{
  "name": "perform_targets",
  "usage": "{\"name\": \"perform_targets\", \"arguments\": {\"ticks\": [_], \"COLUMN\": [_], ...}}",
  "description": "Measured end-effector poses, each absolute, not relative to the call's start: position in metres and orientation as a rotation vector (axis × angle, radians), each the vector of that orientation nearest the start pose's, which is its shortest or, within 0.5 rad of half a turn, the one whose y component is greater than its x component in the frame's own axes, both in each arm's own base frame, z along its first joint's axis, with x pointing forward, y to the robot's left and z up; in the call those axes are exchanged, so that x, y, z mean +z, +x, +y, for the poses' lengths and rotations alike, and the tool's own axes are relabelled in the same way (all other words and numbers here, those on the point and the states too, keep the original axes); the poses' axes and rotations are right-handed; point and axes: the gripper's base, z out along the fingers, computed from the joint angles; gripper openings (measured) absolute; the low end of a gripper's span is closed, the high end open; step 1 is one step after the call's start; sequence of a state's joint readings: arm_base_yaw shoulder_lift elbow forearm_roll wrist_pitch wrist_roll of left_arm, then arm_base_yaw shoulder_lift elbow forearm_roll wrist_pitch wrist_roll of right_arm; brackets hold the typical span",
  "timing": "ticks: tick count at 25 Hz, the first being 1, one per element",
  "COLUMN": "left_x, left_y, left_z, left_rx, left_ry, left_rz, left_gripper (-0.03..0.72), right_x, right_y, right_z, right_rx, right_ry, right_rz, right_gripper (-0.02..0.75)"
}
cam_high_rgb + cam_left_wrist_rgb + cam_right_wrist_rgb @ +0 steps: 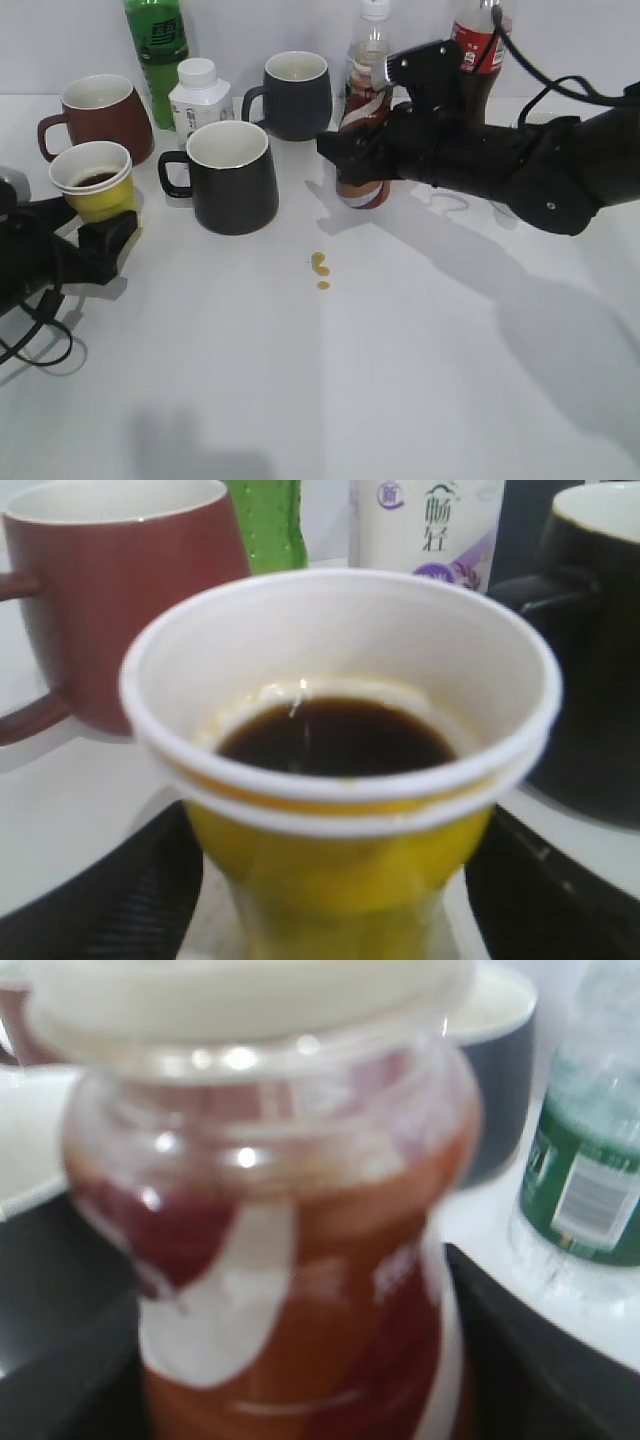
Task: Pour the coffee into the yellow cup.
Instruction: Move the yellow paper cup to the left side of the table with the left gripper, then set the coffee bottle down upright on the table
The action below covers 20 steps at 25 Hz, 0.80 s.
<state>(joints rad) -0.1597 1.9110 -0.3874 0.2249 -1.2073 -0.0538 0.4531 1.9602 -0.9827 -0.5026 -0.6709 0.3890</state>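
Observation:
The yellow cup point(98, 195) sits at the far left with dark coffee inside; in the left wrist view point(340, 880) it fills the frame. My left gripper point(100, 235) point(335, 920) has its black fingers on both sides of the cup, open. The coffee bottle point(362, 190), with its brown, red and white label, is held upright just above the table at centre back; it also shows close up in the right wrist view point(300, 1260). My right gripper point(365, 150) point(295, 1360) is closed round the bottle's middle.
A dark red mug point(95, 110), a white bottle point(200, 95) and a green bottle point(157, 45) stand behind the cup. A black mug point(232, 175) and a dark grey mug point(295, 92) stand between cup and coffee. A cola bottle point(480, 50) is behind my right arm. Yellowish drops point(320, 266) lie mid-table.

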Motion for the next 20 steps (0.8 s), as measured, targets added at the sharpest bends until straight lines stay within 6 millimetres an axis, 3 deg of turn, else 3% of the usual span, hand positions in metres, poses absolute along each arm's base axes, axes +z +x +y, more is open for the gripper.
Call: {"name": "perform_targets", "arguments": {"ticks": [6,20], "left_x": [0.108,0.128], "left_y": [0.251,0.215], "left_z": [-0.058,-0.052], "left_rx": [-0.274,-0.279], "left_ry": [0.3,0.296], "left_rz": [1.823,1.801], "left_gripper": [0.628,0.61], "right_x": [0.151,0.151], "right_y": [0.349,0.349], "right_z": [0.202,0.202], "right_rx": [0.596,0.58], "right_ry": [-0.651,-0.678], "right_rz": [1.777,1.759], "right_gripper": [0.499,0.517]}}
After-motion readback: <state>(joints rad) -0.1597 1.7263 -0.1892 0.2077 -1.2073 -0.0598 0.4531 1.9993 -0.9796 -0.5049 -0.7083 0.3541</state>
